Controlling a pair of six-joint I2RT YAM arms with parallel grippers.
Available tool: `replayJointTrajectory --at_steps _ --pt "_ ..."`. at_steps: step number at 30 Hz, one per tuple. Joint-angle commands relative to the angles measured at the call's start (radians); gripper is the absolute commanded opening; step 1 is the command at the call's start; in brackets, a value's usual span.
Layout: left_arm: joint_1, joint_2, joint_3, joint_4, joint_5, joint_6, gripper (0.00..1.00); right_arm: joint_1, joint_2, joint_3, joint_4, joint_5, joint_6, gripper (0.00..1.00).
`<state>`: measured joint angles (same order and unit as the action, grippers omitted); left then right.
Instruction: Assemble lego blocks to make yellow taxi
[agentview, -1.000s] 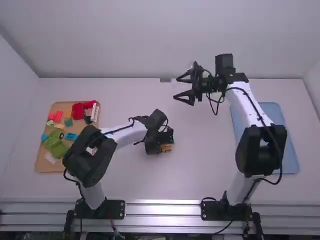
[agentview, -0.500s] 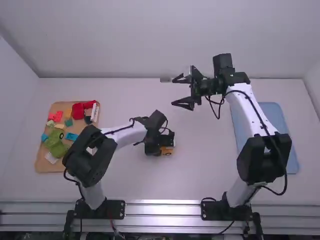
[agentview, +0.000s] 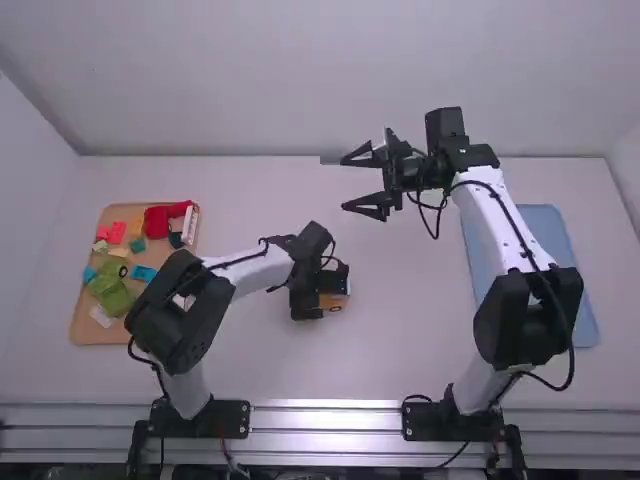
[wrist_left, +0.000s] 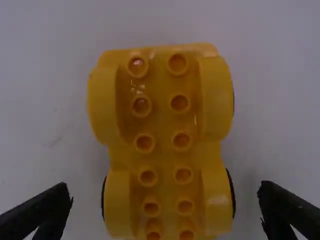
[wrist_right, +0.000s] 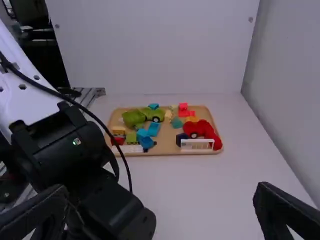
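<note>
left end effector (agentview: 328, 290) open over yellow car base (wrist_left: 163, 160), center of the high view. right end effector (agentview: 346, 184) open too, upper middle.

From left, the white table (agentview: 420, 340) bears a tan tray (agentview: 84, 326), a yellow wheeled base (wrist_left: 162, 125) and a blue tray (agentview: 548, 235).
</note>
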<state>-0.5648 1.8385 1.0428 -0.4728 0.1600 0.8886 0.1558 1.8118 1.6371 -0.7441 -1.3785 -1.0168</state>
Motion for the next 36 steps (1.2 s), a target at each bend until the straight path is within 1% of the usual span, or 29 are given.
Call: replayJointTrajectory --at_steps 1,2,4,7,9,11,12,13,15,16,19,20,23,25,27,30,32,33,36 --pt "0.008 -0.008 0.034 -0.011 -0.087 -0.087 0.99 0.000 -0.020 0.032 0.000 -0.047 0.005 0.99" --pt "0.014 -0.024 0.054 -0.025 -0.115 -0.146 0.99 0.000 -0.020 0.032 0.005 -0.055 0.005 0.99" --pt "0.026 -0.046 0.072 -0.047 -0.122 -0.175 0.99 0.000 -0.020 0.032 0.008 -0.066 0.006 0.99" --pt "0.080 -0.135 0.105 -0.103 -0.071 -0.226 0.99 0.001 -0.020 0.032 0.041 -0.069 0.026 0.99" --pt "0.126 -0.189 0.104 -0.111 -0.064 -0.275 0.99 0.006 -0.020 0.032 0.053 -0.076 0.027 0.99" --pt "0.215 -0.284 0.096 -0.122 -0.076 -0.410 0.99 0.029 -0.020 0.031 0.071 -0.078 0.023 0.99" --pt "0.222 -0.290 0.096 -0.123 -0.076 -0.418 0.99 0.031 -0.020 0.031 0.073 -0.077 0.023 0.99" --pt "0.266 -0.324 0.095 -0.131 -0.073 -0.476 0.99 0.040 -0.020 0.031 0.090 -0.066 0.039 0.99" --pt "0.374 -0.397 0.092 -0.152 -0.072 -0.611 0.99 0.066 -0.020 0.031 0.148 -0.030 0.106 0.99" --pt "0.389 -0.407 0.091 -0.152 -0.074 -0.633 0.99 0.071 -0.020 0.031 0.158 -0.024 0.117 0.99" --pt "0.547 -0.494 0.082 -0.185 -0.071 -0.865 0.99 0.121 -0.020 0.031 0.242 0.067 0.216 0.99" --pt "0.562 -0.502 0.082 -0.189 -0.071 -0.887 0.99 0.126 -0.020 0.031 0.248 0.075 0.222 0.99" --pt "0.696 -0.566 0.080 -0.256 -0.075 -1.043 0.99 0.162 -0.020 0.031 0.278 0.101 0.223 0.99" --pt "0.732 -0.585 0.080 -0.281 -0.089 -1.057 0.99 0.167 -0.020 0.032 0.289 0.096 0.222 0.99" --pt "0.779 -0.610 0.080 -0.318 -0.151 -1.144 0.99 0.169 -0.020 0.032 0.309 0.097 0.244 0.99" --pt "0.855 -0.643 0.080 -0.392 -0.280 -1.365 0.99 0.165 -0.020 0.031 0.351 0.093 0.317 0.99" --pt "0.878 -0.650 0.080 -0.415 -0.300 -1.408 0.99 0.167 -0.019 0.032 0.356 0.092 0.327 0.99" --pt "0.918 -0.657 0.080 -0.444 -0.307 -1.435 0.99 0.176 -0.019 0.031 0.355 0.093 0.324 0.99" --pt "0.984 -0.657 0.080 -0.464 -0.300 -1.416 0.99 0.193 -0.019 0.031 0.355 0.093 0.320 0.99"
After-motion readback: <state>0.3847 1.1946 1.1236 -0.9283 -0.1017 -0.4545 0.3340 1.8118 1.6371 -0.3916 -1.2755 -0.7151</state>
